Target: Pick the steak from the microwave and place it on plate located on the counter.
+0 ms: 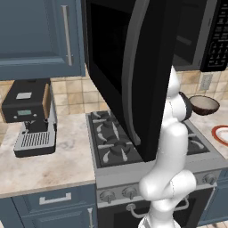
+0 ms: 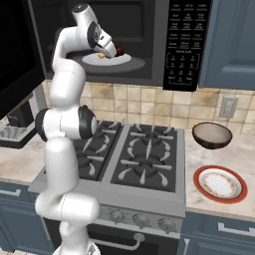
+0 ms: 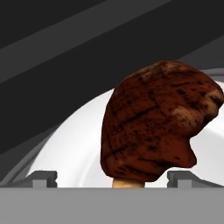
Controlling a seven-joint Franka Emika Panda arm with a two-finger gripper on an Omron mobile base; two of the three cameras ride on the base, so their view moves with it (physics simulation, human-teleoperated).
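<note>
The microwave [image 2: 184, 45] hangs above the stove with its door [image 1: 129, 67] swung wide open. Inside, the dark brown-red steak [image 2: 119, 51] lies on a white plate [image 2: 130, 62]. My arm reaches into the cavity, and my gripper [image 2: 111, 50] stands open right at the steak. In the hand view the steak [image 3: 157, 122] looms close, with my gripper [image 3: 111, 179] at its lower end and the two fingertips [image 3: 41, 177] wide apart. The white plate [image 2: 220, 184] with a red-orange rim rests on the counter [image 2: 239, 149] to the right of the stove; the same plate [image 1: 221, 133] shows at the right edge.
A gas stove [image 2: 139, 159] sits under the microwave. A dark brown bowl [image 2: 212, 135] stands behind the plate. A coffee machine [image 1: 31, 116] is on the left counter. The open door hangs over the stove's left side, beside my arm.
</note>
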